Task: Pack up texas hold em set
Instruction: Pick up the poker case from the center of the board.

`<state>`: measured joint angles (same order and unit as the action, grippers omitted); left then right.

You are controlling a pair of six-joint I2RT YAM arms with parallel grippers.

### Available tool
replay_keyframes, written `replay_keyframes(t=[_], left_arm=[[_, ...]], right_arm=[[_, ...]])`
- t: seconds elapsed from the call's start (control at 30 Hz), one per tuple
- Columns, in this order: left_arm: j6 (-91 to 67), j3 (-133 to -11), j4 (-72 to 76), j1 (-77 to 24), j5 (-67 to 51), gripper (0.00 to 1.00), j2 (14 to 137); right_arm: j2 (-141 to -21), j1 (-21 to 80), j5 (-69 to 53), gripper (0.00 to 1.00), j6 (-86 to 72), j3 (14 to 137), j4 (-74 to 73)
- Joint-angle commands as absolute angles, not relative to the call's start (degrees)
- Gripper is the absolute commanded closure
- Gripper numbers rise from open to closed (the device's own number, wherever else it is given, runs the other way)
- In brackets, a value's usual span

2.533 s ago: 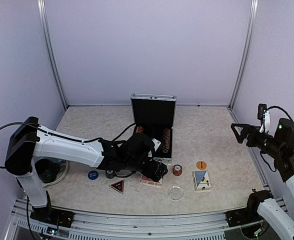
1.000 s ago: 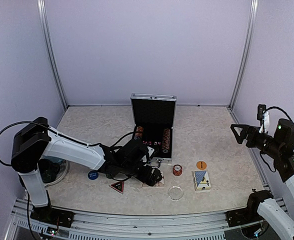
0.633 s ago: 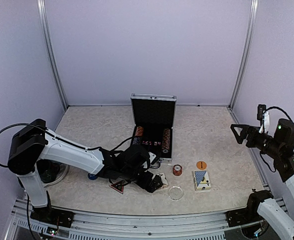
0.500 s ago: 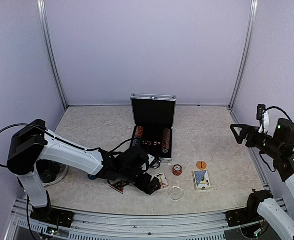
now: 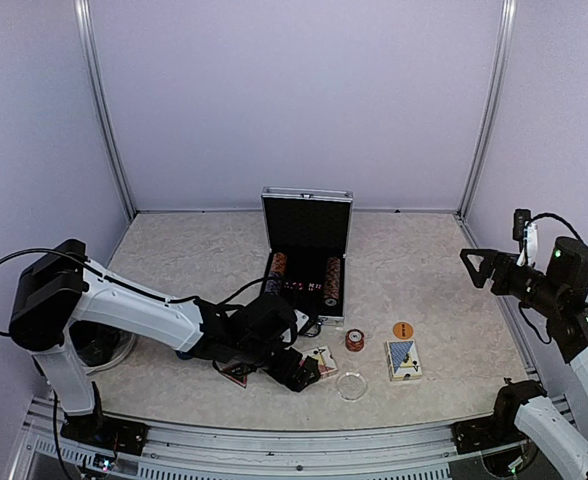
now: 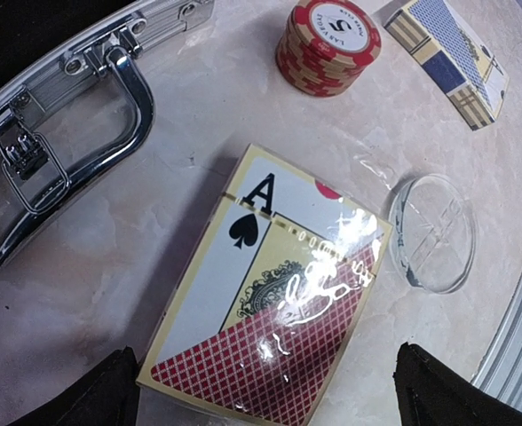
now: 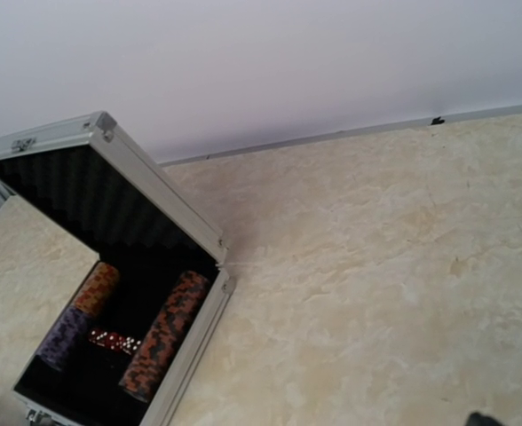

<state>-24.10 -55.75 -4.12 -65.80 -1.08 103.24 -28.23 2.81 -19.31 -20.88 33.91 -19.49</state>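
top view: the left fingers (image 5: 301,376), spread wide, hover low over the red card deck (image 5: 322,360) on the tabletop (image 5: 444,300), just in front of the open silver briefcase (image 5: 307,262). the step in hand looks like picking up that deck, and the next move calls for dropping down and closing across its width. the right fingers (image 5: 479,266) hang wide and empty, well apart at the right edge. left wrist view: the red card deck lies flat, its near end between the two fingers and touching neither, with the chip stack (image 6: 328,44) and clear disc (image 6: 431,232) beyond. right wrist view: only the silver briefcase, chip rows (image 7: 165,344) inside.
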Motion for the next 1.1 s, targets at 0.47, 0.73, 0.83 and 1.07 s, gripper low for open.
replay_keyframes(t=[0.47, 0.73, 0.83, 1.07], left_arm=[[-20.71, -57.04, -6.46, -67.60, -0.79, 0.01, 101.68], [-20.65, -57.61, -6.06, -67.83, -1.21, 0.01, 103.93], [-20.57, -57.91, -5.98, -67.98, -1.19, 0.01, 104.45], [-19.90, -59.10, -6.68, -68.56, -0.24, 0.01, 105.65]], right_arm=[[-27.84, 2.20, -19.91, 0.01, -21.29, 33.05, -18.64], [-27.90, 2.20, -19.89, 0.01, -21.35, 32.96, -18.50], [-28.02, 2.20, -19.79, 0.01, -21.33, 32.96, -18.43], [-28.19, 2.19, -19.92, 0.01, -21.66, 32.55, -18.07]])
